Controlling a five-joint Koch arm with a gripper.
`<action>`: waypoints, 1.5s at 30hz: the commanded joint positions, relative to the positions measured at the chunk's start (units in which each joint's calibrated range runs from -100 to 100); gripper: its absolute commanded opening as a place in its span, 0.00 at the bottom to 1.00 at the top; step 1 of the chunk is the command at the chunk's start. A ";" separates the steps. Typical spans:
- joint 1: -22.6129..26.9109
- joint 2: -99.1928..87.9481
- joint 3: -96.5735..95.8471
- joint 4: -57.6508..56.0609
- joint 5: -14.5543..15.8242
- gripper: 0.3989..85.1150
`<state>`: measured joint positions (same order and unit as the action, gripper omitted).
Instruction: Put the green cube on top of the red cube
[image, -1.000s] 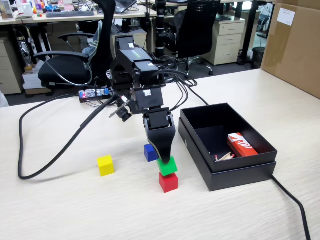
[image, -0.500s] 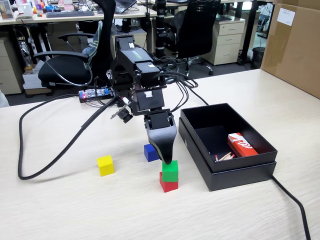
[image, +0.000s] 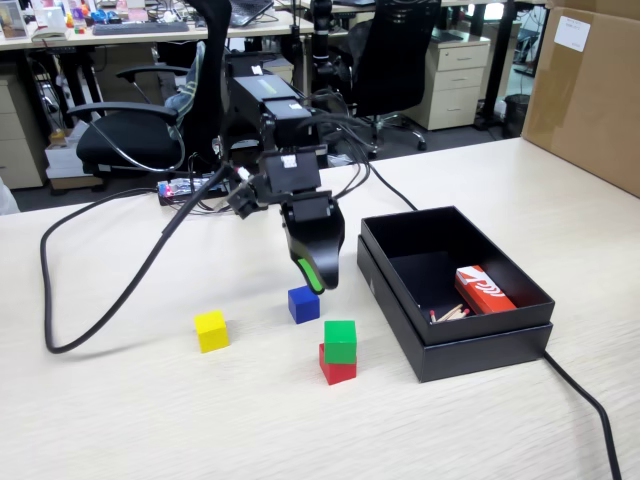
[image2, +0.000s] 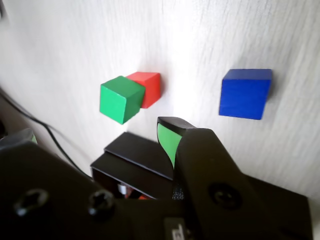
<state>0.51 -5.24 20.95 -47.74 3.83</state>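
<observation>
**Green cube stacked, gripper raised clear**

While the arm hangs above the table (image: 120, 420) in the fixed view, the green cube (image: 340, 341) is seen resting squarely on the red cube (image: 337, 368), upright, with its faces turned slightly off those of the cube beneath. Being a cube, no long axis can be given. The stack stands just beside the black box (image: 455, 345), in which a red-and-white packet (image: 483, 290) lies. A blue cube (image: 303, 304) sits near the stack, behind it and to its left, and a yellow cube (image: 211, 330) lies well apart at the left. The gripper (image: 316, 281) is held above and behind the stack, touching nothing. Half a second ago its tip was down on the green cube; since then it has been lifted and drawn back, and the cube has stayed in place.

From the wrist view, the green cube (image2: 121, 99) is shown covering most of the red cube (image2: 149, 88), with the blue cube (image2: 244, 93) apart at the right. Both green-padded fingers are shown, spread wide apart; nothing is held.
</observation>
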 joint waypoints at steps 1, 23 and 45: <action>-0.15 -12.03 -2.36 2.34 -0.73 0.57; -2.10 -83.51 -70.72 10.37 -2.30 0.57; -2.69 -94.41 -105.99 36.81 -4.93 0.57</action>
<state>-2.37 -99.22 -84.21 -15.06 -0.95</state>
